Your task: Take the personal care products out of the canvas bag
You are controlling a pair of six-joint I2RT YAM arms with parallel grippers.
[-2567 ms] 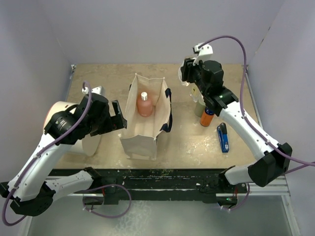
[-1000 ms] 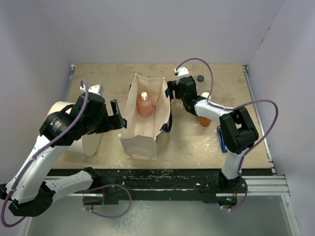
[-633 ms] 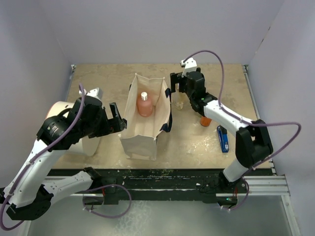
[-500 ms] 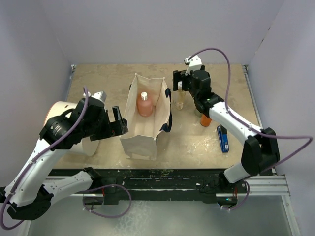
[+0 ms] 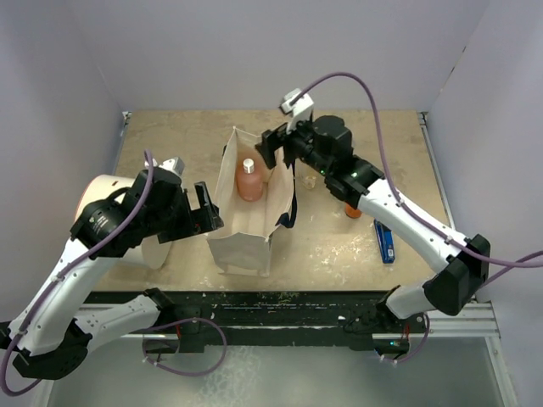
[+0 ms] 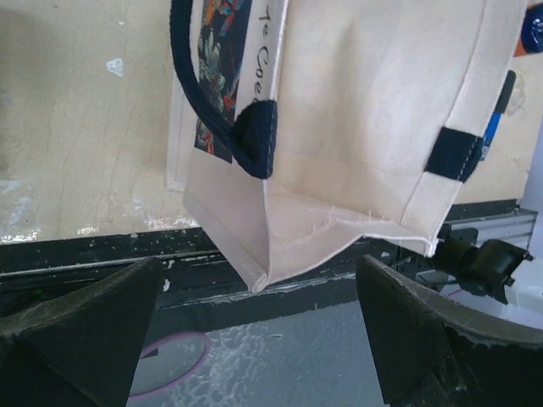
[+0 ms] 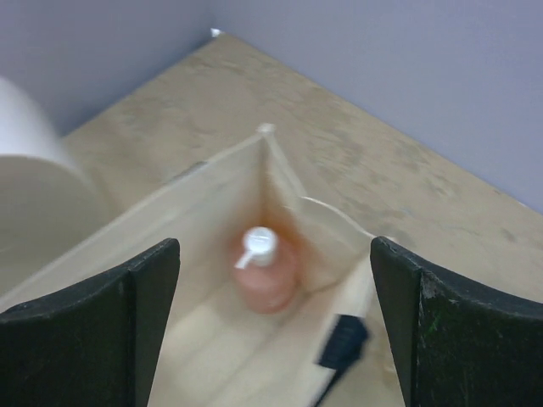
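Observation:
The beige canvas bag [image 5: 244, 231] stands open in the middle of the table. A pink pump bottle [image 5: 249, 181] stands inside it at the far end. My right gripper [image 5: 277, 150] hovers open over the bag's far right rim, nothing between its fingers. In the right wrist view the pink bottle [image 7: 265, 273] lies below, between the spread fingers [image 7: 144, 322], inside the bag [image 7: 178, 339]. My left gripper [image 5: 209, 210] is open beside the bag's left wall. Its wrist view shows the bag's side [image 6: 365, 127] and dark strap [image 6: 222, 114]. A clear yellowish bottle [image 5: 310, 180] and an orange pump bottle [image 5: 353, 209] stand right of the bag.
A large white cylinder [image 5: 100, 193] sits at the left behind my left arm, also in the right wrist view [image 7: 30, 170]. A flat blue-and-black tool [image 5: 383, 240] lies at the right. The table's near edge [image 6: 110, 246] runs just below the bag.
My right arm swung left from the bottles beside the bag to above the bag's mouth, opening wider. The left arm barely shifted.

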